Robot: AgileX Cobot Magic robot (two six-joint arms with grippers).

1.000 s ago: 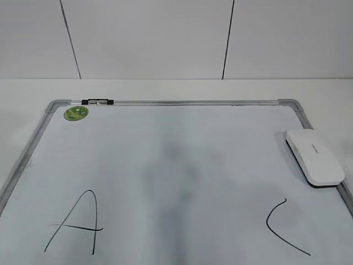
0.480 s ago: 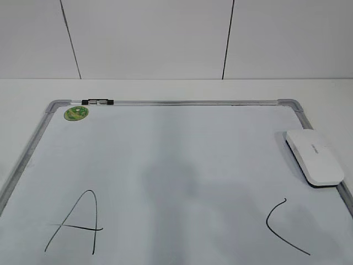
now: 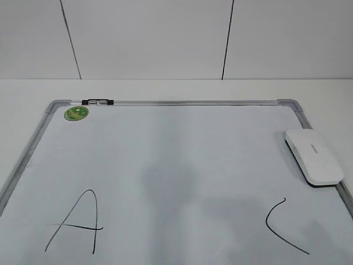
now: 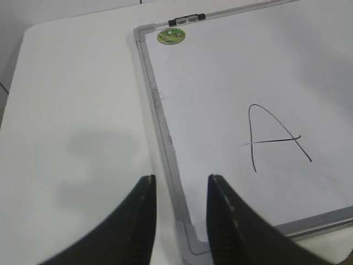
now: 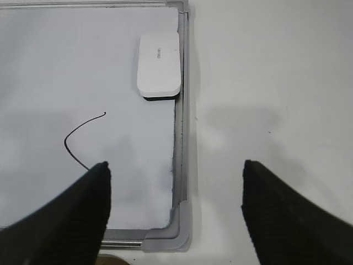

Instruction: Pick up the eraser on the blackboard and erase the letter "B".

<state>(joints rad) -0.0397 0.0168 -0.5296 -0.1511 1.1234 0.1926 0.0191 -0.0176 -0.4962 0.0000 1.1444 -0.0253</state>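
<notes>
Eraser (image 5: 159, 64) beyond open right tool (image 5: 175, 212)

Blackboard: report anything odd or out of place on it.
On the blackboard only an "A" and a "C" show; no "B" lies between them. The eraser rests at the right frame, skewed, and faint grey shadow falls across the middle.

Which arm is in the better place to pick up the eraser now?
The right one, probably. The eraser lies by the blackboard's right frame, ahead of the open right hand. The left hand hangs over the opposite corner, near the "A".
</notes>
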